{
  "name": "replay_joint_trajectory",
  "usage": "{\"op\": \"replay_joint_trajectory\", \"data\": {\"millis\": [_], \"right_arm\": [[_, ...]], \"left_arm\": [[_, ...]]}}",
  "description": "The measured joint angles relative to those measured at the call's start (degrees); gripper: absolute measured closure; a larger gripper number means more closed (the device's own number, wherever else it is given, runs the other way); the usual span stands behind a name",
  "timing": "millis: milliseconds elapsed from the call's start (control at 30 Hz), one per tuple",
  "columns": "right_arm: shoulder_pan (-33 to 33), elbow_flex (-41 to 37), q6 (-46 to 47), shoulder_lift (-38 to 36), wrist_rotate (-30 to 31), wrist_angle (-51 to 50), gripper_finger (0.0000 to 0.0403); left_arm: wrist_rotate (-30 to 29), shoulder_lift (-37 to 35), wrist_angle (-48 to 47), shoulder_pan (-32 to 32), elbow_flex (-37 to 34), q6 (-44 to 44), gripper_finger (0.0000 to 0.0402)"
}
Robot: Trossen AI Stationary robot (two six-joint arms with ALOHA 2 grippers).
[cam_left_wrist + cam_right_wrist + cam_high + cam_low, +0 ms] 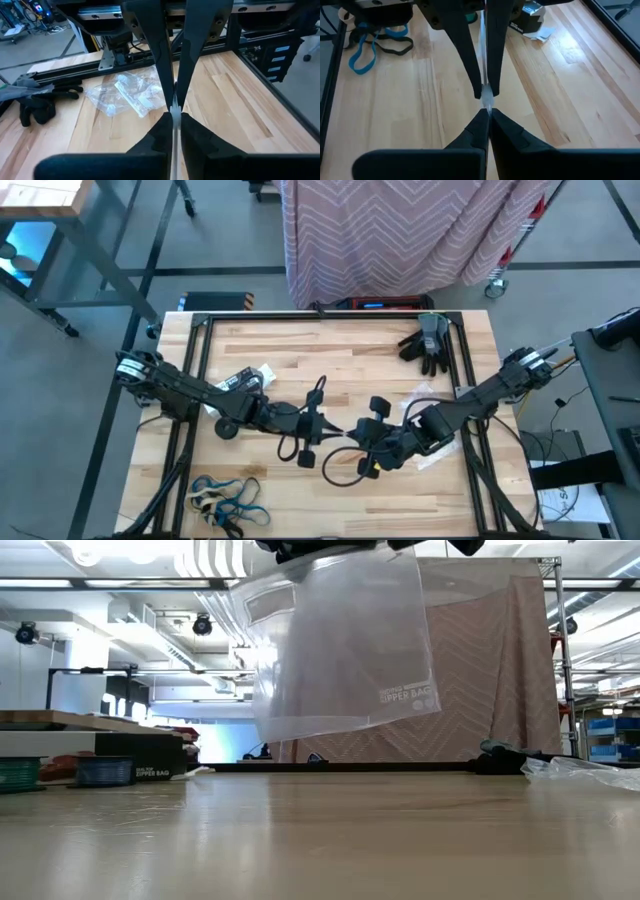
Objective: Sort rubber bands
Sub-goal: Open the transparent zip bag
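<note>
Both grippers, left gripper (318, 430) and right gripper (362, 442), pinch one clear zipper bag (340, 640) aloft. Bag-opening step; rubber bands (228, 500) lie unsorted, awaiting loading.

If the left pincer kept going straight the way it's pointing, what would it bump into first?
The right pincer, most likely. It points straight back at the left pincer, and both pinch the same clear plastic bag edge. Depth is hard to judge, but they look nearly tip to tip.

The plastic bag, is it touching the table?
Apart. The low view shows the plastic bag hanging with open space between its bottom edge and the table.
</note>
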Motion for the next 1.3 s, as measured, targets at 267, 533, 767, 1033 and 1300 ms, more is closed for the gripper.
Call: {"op": "replay_joint_trajectory", "data": {"millis": [267, 533, 767, 1033, 1300], "right_arm": [[0.0, 0.0, -0.02, -0.09, 0.02, 0.17, 0.0403], [0.0, 0.0, -1.36, -0.09, 0.03, 1.91, 0.0403], [0.0, 0.0, -1.85, -0.1, 0.04, 3.02, 0.0403], [0.0, 0.0, -2.4, -0.11, 0.07, 2.92, 0.0403], [0.07, 0.0, -2.38, -0.11, 0.0, 2.71, 0.0403]], "left_arm": [[0.4, 0.0, 0.55, 0.0, 0.0, -0.7, 0.031], [0.4, 0.02, 1.04, 0.0, 0.0, -0.72, 0.0298], [0.38, 0.02, 1.06, 0.0, 0.0, -0.87, 0.0343], [0.4, 0.02, 1.04, 0.0, 0.0, -0.58, 0.0389], [0.36, 0.02, 0.29, 0.0, 0.0, -0.46, 0.0389]]}}
